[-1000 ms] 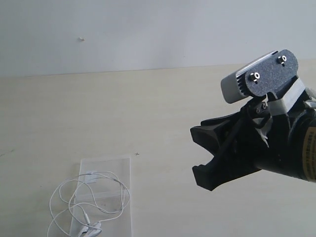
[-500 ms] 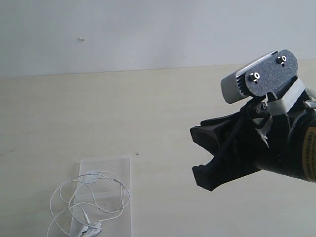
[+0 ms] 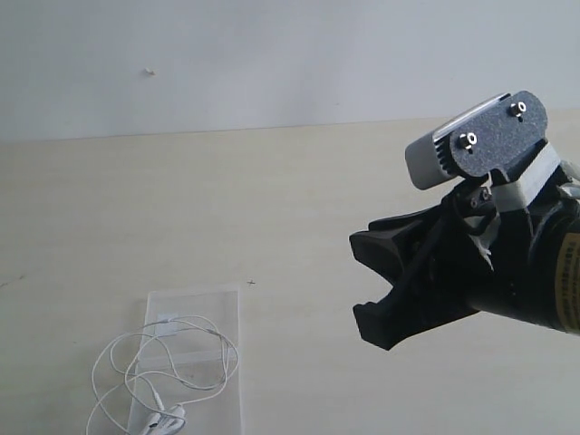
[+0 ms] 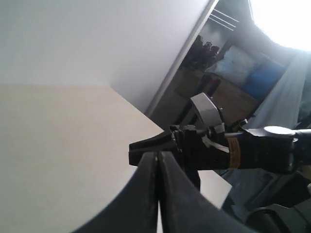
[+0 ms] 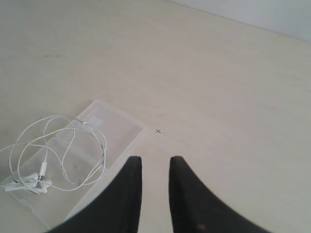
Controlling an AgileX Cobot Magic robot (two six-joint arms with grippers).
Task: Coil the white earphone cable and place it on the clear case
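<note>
A: Arms?
B: Right end effector (image 5: 154, 163) hovers above the pale matte bench (image 3: 136, 208), its black fingers narrowly parted and empty. Left end effector (image 4: 158, 156) is pressed closed.
A: The white earphone cable (image 5: 31, 182)?
B: Thin loose loops lie on the flat clear case (image 5: 118, 127), spilling over one side. The exterior view cuts off its lower edge.

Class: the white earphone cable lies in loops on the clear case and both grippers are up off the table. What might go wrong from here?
1. Several loops of the white earphone cable hang past one long edge of the clear case onto the table, so the coil may slide off.
2. The coil is loose and untied, so it may spread wider.
3. The earbuds sit near the case's end edge and may roll off if nudged.
</note>
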